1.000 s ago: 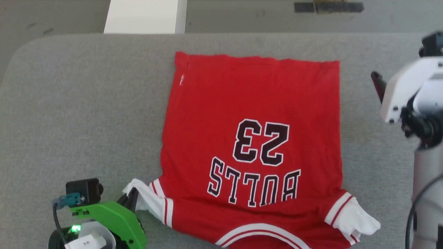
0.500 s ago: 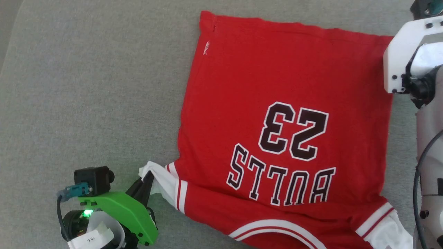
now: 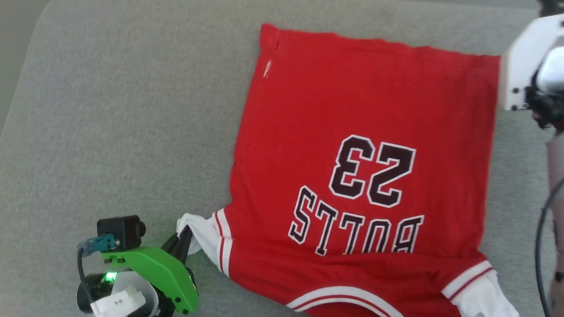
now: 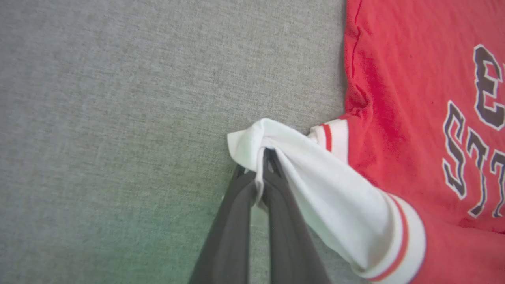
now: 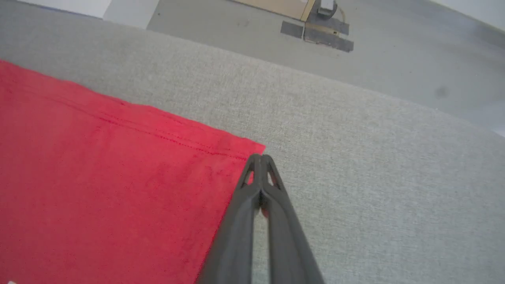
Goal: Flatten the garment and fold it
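You had the garment point(image 3: 352, 110) nearly flat, no fold yet; left tool point(image 4: 265, 153) clamped its bunched sleeve point(image 4: 315, 177); right tool point(image 5: 260, 158) closed, in the air near the hem corner point(image 5: 248, 148).

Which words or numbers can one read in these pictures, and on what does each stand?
"23": on the red shirt, upside down in the head view.
"BULLS": on the shirt, below the number in that view, also upside down.
White label on the left arm: too small to read.
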Available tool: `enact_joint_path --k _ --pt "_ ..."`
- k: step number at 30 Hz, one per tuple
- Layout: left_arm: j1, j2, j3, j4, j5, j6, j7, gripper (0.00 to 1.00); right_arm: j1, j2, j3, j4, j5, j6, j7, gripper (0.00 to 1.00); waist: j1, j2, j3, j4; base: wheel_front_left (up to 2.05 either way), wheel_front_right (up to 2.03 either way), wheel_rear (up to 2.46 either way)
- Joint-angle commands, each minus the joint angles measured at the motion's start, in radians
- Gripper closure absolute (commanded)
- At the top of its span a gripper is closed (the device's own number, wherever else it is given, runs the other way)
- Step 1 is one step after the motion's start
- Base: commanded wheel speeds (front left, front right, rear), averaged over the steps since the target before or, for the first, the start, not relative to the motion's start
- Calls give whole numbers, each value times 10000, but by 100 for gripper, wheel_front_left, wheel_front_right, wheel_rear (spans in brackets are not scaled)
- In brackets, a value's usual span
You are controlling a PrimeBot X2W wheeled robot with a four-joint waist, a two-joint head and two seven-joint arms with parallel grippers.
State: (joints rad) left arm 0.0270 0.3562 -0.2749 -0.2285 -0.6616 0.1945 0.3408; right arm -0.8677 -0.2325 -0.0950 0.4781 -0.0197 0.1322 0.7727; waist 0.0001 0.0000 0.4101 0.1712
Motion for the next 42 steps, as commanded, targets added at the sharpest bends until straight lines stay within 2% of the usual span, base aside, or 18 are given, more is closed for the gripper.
enact_joint_path --k 1,5,9,14,17,18,19,20,27,34,39,42 --pt "-117 45 -42 121 -55 -35 43 100 454 -201 40 -468 381 -15 -169 100 -1 0 -790 -633 0 0 0" --pt "-65 19 -70 332 -77 6 49 100 2103 -657 100 -2457 1546 -15 -82 100 -1 0 -1346 -1074 0 0 0" --pt "47 -16 -76 509 -119 64 36 100 4467 -663 -720 -4604 2469 -15 433 100 -1 0 -1783 -1476 0 0 0" --pt "186 -40 -82 630 -169 133 35 100 7417 145 -1731 -6497 2918 -15 811 100 -1 0 -2104 -1892 0 0 0" --pt "315 -11 -46 641 -204 185 44 100 8202 724 -1969 -7036 3041 -15 592 100 -1 0 -2192 -2122 0 0 0" --pt "338 -3 -44 635 -211 196 49 100 8290 864 -1986 -7181 3042 -15 353 68 -1 0 -2203 -2154 0 0 0" --pt "348 -1 -40 637 -219 202 50 100 8331 951 -1944 -7230 3075 -15 225 13 -1 0 -2214 -2172 0 0 0" --pt "355 6 -34 641 -231 206 54 100 8293 1043 -1884 -7263 3128 -15 72 0 -1 0 -2212 -2186 0 0 0" --pt "251 5 -18 541 -213 232 -14 100 6622 1010 -1145 -6508 2888 -15 -516 0 -1 0 -1676 -1978 0 0 0" --pt "-10 74 46 -2 -99 307 -64 100 3201 429 61 -3980 1852 -15 -202 0 -1 0 -336 -1223 0 0 0" --pt "-315 48 35 -197 -104 214 -135 100 1024 392 146 -2049 947 -15 -109 0 -1 0 603 -481 0 0 0" --pt "-399 -4 -4 -180 -135 159 -184 100 276 434 214 -1197 411 -15 -117 0 -1 0 1025 -156 0 0 0"
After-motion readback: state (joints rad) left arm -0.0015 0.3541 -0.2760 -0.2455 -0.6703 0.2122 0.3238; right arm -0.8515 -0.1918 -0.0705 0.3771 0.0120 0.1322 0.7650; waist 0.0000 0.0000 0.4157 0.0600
